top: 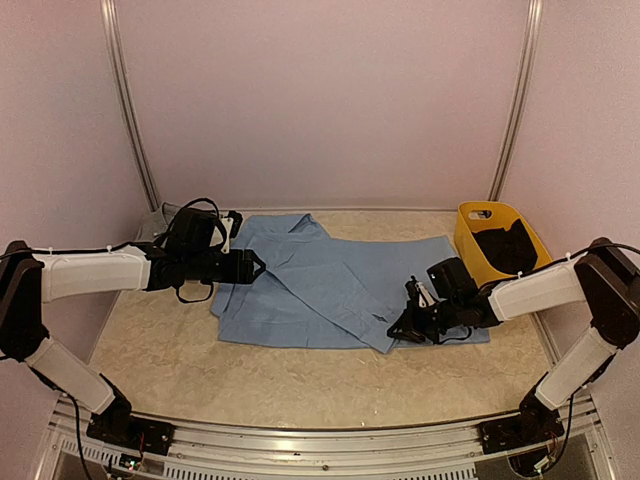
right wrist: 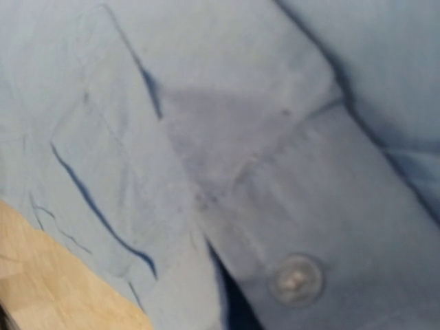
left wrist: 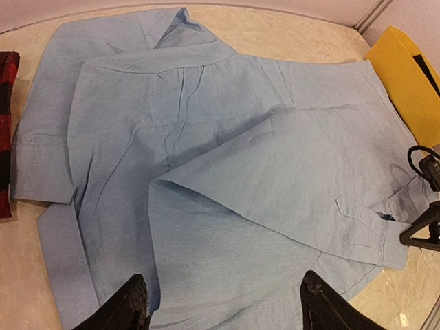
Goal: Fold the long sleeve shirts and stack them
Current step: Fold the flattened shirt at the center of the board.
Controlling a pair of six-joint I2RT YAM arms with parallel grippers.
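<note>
Your light blue shirt [top: 340,285] is spread across the middle of the counter [top: 160,340], partly folded, with one sleeve laid diagonally over the body. Your left gripper [top: 255,266] hangs over the collar end, jaws wide apart with nothing in them. Your right gripper [top: 405,325] is down at the cuff on the near right edge, jaws closed up tight. Can't tell if any cloth is actually pinched, the wrist view is just blurry fabric and a button [right wrist: 295,278]. The red-and-black plaid shirt [left wrist: 5,89] peeks in at the left, and the yellow basket [top: 470,238] sits just right of the blue one.
</note>
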